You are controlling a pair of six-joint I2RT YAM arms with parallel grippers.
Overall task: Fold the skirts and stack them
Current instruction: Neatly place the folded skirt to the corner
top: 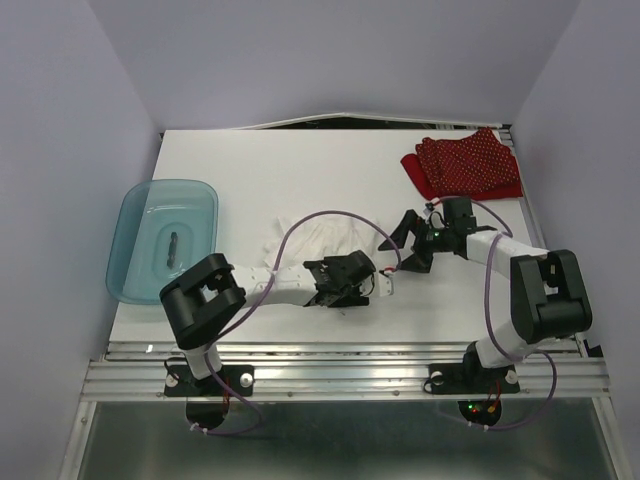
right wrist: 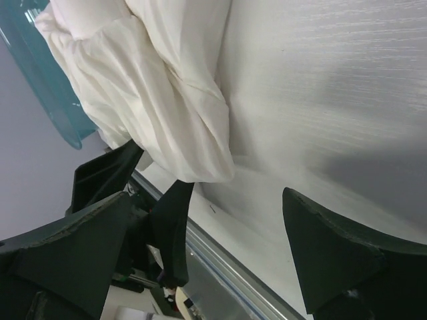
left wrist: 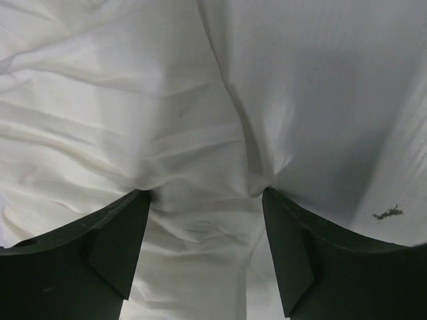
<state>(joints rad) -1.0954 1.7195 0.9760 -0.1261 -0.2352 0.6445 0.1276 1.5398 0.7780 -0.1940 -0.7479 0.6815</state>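
The white skirt (top: pixel 318 237) lies bunched and wrinkled in the middle of the table. My left gripper (top: pixel 345 280) is down on its near edge. In the left wrist view the jaws (left wrist: pixel 205 195) stand wide apart with white cloth (left wrist: pixel 133 107) between and beyond them. My right gripper (top: pixel 402 247) is open and empty, just right of the skirt's right end. Its view shows the skirt's end (right wrist: pixel 153 93) ahead of the open fingers (right wrist: pixel 207 197). The red polka-dot skirt (top: pixel 465 165) lies folded at the back right corner.
A translucent teal tub (top: pixel 130 215) sits at the table's left edge with a small dark thing (top: pixel 172 247) inside; its rim shows in the right wrist view (right wrist: pixel 40 73). The table's metal front rail (top: pixel 350 350) runs close in front of the left gripper.
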